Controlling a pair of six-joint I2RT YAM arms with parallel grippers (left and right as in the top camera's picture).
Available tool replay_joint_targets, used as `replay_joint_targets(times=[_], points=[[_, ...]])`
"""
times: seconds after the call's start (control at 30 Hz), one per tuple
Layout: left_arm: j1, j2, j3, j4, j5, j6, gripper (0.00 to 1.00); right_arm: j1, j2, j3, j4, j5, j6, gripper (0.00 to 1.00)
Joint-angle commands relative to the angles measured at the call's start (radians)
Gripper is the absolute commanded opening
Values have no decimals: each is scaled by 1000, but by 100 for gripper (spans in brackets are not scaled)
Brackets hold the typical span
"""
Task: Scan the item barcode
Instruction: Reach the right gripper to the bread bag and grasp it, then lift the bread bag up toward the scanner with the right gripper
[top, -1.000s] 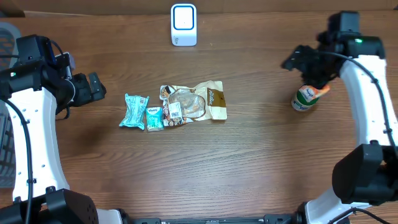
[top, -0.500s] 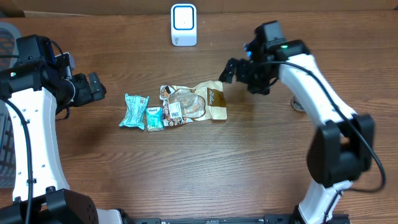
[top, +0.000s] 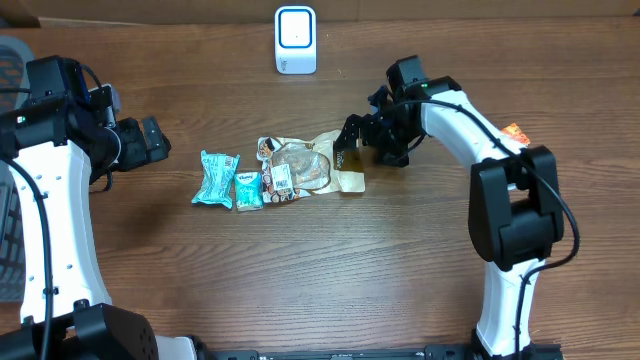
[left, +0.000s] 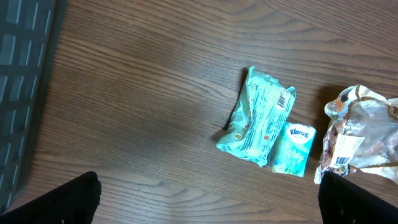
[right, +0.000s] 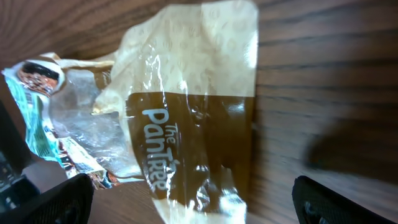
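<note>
Jaws of the right gripper (top: 356, 140) stand apart, empty, poised over the right end of the snack bag (top: 310, 166), likely to straddle it for pickup. Bag lies flat mid-table, nearer than the scanner (top: 295, 40). Left gripper (top: 150, 140), likewise apart, idles at left.

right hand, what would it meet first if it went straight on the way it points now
Most likely the brown-and-clear Pantree bag, lying right ahead of the open right hand; how high it hovers is unclear.
</note>
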Motion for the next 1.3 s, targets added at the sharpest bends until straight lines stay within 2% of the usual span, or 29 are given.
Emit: replay_joint_targets(times=[0.0,0.27,0.5,0.57,0.63,0.8,0.83,1.03,1.27], points=[[-6,-8,4,1,3,3,100,27,51,-3,10,-66,-11,100],[-6,-8,4,1,3,3,100,53,132,-3,74,-193,0,100],[-6,-8,4,1,3,3,100,89,165,-3,130,-197,49,98],[-6,-8,4,1,3,3,100,97,171,-3,138,-189,67,87],[-6,-8,4,1,3,3,99,104,175,-3,148,-185,72,69],[-6,-8,4,1,3,3,100,112,175,-3,167,-175,72,6],[-6,-8,4,1,3,3,100,112,175,-3,167,-175,72,4],[-6,-8,4,1,3,3,100,100,155,17,138,-176,70,4],[-6,-8,4,1,3,3,100,72,17,33,111,-277,-13,4]])
